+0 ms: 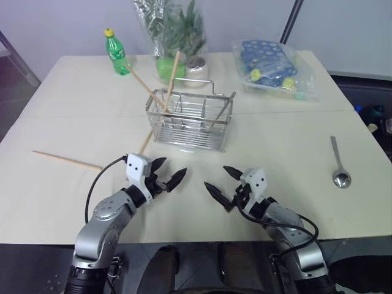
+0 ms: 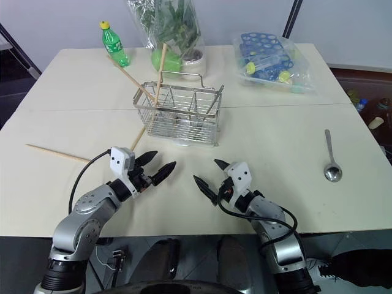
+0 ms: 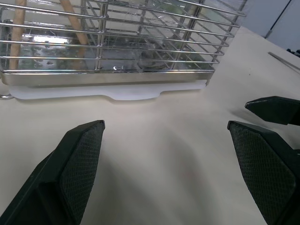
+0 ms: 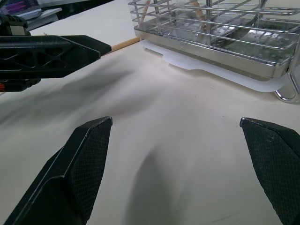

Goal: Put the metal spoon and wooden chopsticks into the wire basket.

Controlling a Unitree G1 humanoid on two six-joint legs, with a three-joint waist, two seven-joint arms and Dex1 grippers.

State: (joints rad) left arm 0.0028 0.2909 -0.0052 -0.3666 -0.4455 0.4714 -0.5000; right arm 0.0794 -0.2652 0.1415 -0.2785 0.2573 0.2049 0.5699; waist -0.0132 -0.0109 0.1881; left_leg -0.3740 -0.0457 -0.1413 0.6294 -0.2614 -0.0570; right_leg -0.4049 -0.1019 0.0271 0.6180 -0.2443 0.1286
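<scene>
- Both pincers hover low over the table, empty: the left gripper [image 1: 164,177] and the right gripper [image 1: 222,181] each have their black fingers spread wide, tips turned toward one another in front of the wire basket [image 1: 190,119].
- Two wooden chopsticks [image 1: 171,79] already stand leaning in the basket's left end; a third [image 1: 145,141] lies with its far end against the basket's foot.
- A fourth chopstick [image 1: 66,160] lies flat on the table [image 1: 294,135], just out to the left of the left gripper, its long axis running across the robot's front; the left arm is plainly the nearer.
- The metal spoon [image 1: 338,163] lies well to the right, handle pointing away, bowl toward the robot; the right arm is nearer.
</scene>
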